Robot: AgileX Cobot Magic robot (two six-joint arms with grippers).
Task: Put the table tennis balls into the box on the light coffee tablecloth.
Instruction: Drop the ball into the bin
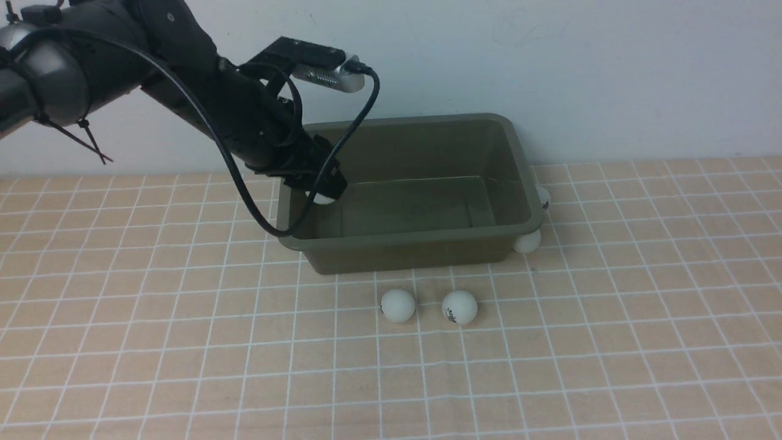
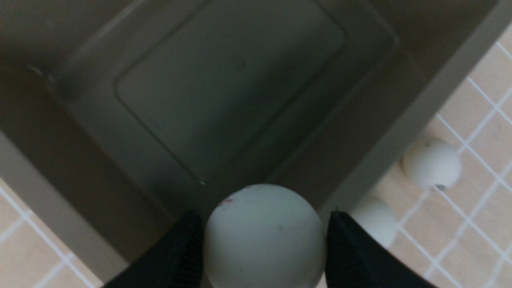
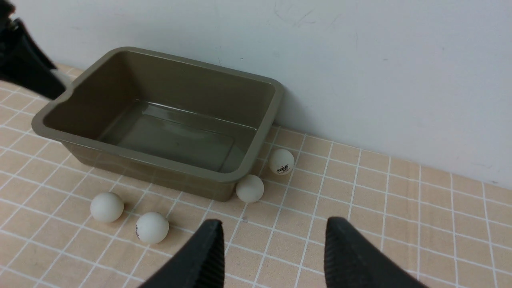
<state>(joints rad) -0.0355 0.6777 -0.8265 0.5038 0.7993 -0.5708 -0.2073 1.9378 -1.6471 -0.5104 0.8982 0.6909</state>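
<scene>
So, your left hand is clamped on one table tennis ball, pads on opposite sides at its widest part, hovering over the left end of the box, just inside the rim. Box looks empty otherwise. These balls are prob v light, stiff thin shells, smooth & bouncy, so grip across the middle w/ a gentle squeeze, and let go low or it may hop out. Four others sit on the light coffee tablecloth: plain ball and logo ball on the box's near side w/ open room all round; corner ball and far-right ball hug its right end, tight for fingers there. Right hand is spread apart, empty.
</scene>
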